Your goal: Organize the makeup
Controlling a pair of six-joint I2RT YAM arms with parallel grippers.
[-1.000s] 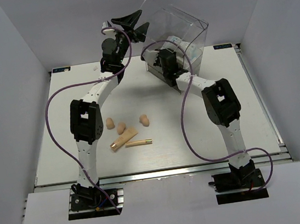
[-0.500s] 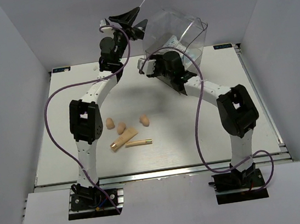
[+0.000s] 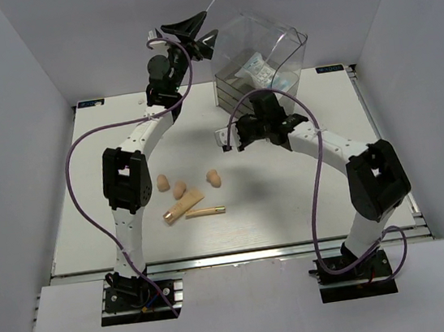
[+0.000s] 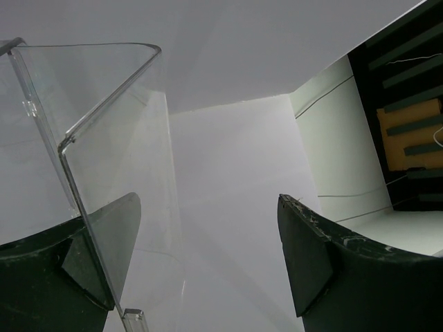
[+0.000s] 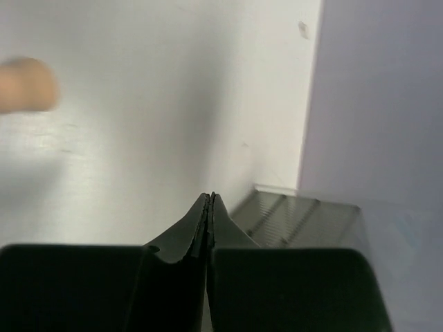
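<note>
Right gripper (image 5: 210, 206) clenched empty; left gripper (image 3: 193, 35) spread wide by the box (image 3: 292, 46).
We see stick (image 3: 205, 211) and tube (image 3: 183, 207) nearest, three sponges (image 3: 180, 189) just beyond them, a packet (image 3: 257, 70) inside the far box.

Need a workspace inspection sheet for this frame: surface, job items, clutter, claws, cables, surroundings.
Surface: white table.
Job's things: three peach sponges, beige tube and gold stick loose centre-left; white packet inside the clear box; fourth sponge not seen.
Clutter: nothing seen.
Claws: left claw open, raised, with the box's clear panel edge between its fingers; right claw shut, empty.
Cables: purple cables loop beside each arm.
Surroundings: plain grey walls.
</note>
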